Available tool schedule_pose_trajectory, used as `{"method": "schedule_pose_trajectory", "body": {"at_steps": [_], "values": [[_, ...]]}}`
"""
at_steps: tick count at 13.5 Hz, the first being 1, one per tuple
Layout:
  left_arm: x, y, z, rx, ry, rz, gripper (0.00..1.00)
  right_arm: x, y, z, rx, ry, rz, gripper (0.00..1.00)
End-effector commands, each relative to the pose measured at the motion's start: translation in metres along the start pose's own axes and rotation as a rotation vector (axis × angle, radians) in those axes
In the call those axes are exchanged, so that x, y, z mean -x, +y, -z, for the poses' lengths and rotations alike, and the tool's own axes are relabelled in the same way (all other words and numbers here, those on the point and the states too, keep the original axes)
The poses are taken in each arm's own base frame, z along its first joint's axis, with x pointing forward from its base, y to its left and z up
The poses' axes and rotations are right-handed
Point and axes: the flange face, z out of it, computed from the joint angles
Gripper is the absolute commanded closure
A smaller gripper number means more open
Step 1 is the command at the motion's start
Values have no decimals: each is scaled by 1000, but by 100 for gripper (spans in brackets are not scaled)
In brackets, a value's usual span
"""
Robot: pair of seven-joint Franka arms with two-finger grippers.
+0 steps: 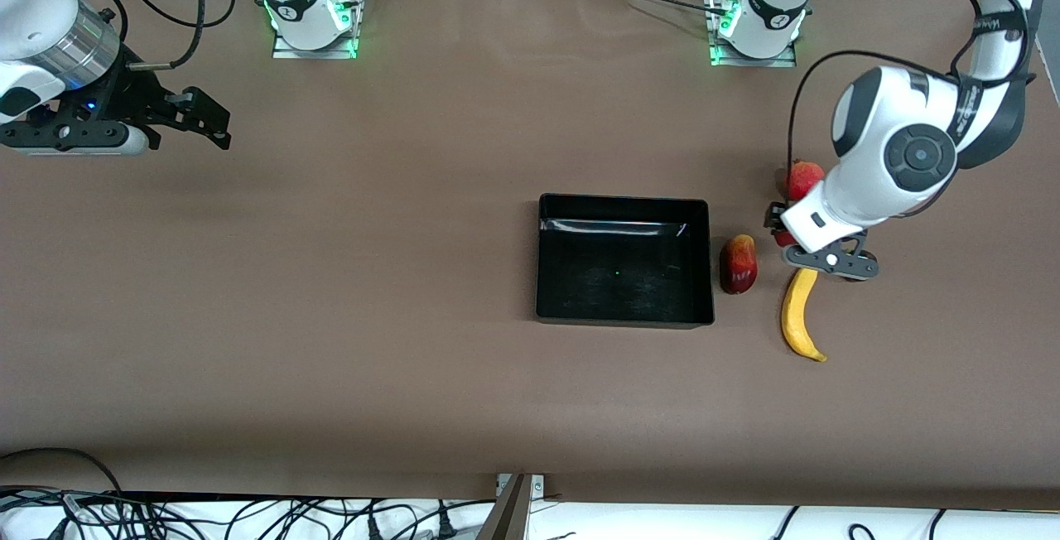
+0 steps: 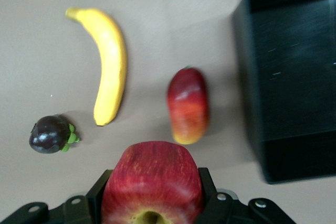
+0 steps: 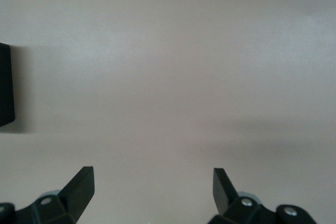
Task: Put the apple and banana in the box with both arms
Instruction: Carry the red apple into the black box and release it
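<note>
Apple pinched in the left gripper, up over the table near the banana's upper end. Banana lies on the table, toward the left arm's end from the box. Box holds no fruit; neither item placed yet. Right gripper waits spread over bare table, well apart. Mango-like fruit just beside the box.

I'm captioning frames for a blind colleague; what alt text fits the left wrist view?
The left tool grips a red apple above a brown table, where a banana, a red-yellow fruit, a small dark purple fruit and a black box sit.
</note>
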Motion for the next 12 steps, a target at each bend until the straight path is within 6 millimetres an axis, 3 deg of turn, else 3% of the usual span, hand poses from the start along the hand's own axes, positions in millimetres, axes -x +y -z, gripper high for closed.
{"method": "schedule_pose_trajectory", "body": {"at_steps": [1,3,7,12], "values": [[-9,75,24,-14,8,-40,100,-5,4,4,14,6,-16,0],[-10,114,15,18,-11,18,100,-4,3,4,14,6,-12,0],[-6,177,-57,62,-119,61,100,-4,3,4,14,6,-12,0],[-8,183,-125,77,-70,85,100,-5,3,4,14,8,-16,0]]}}
